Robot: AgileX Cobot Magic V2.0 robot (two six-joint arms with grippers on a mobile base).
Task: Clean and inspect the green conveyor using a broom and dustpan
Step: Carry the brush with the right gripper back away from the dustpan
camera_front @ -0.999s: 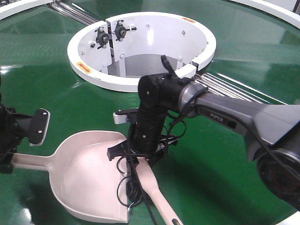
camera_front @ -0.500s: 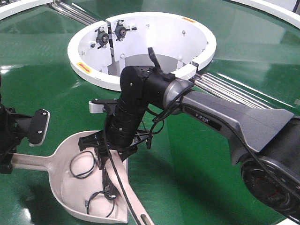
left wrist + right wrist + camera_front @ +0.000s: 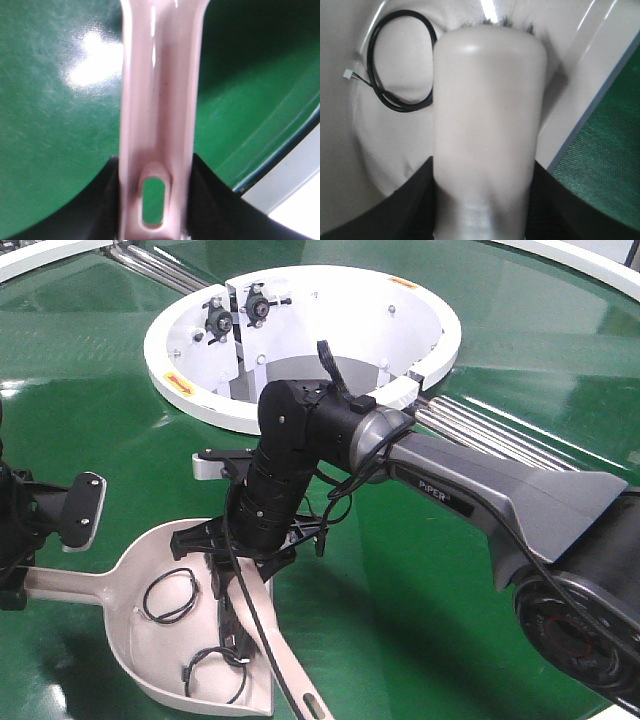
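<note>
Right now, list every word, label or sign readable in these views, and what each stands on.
"PiPER": white lettering on the grey right arm link.
Orange sticker on the white central ring, near-left rim: too small to read.
Second orange sticker, far rim: too small to read.
Pale pinkish plastic dustpan handle and broom: no text.

r arm (image 3: 500, 490) out to the left, wrist angled down, r gripper (image 3: 238, 562) clamped; l gripper (image 3: 18, 565) low, clamped.

Bright overhead light, glare on green conveyor (image 3: 87, 62), blurred broom (image 3: 487, 125)
</note>
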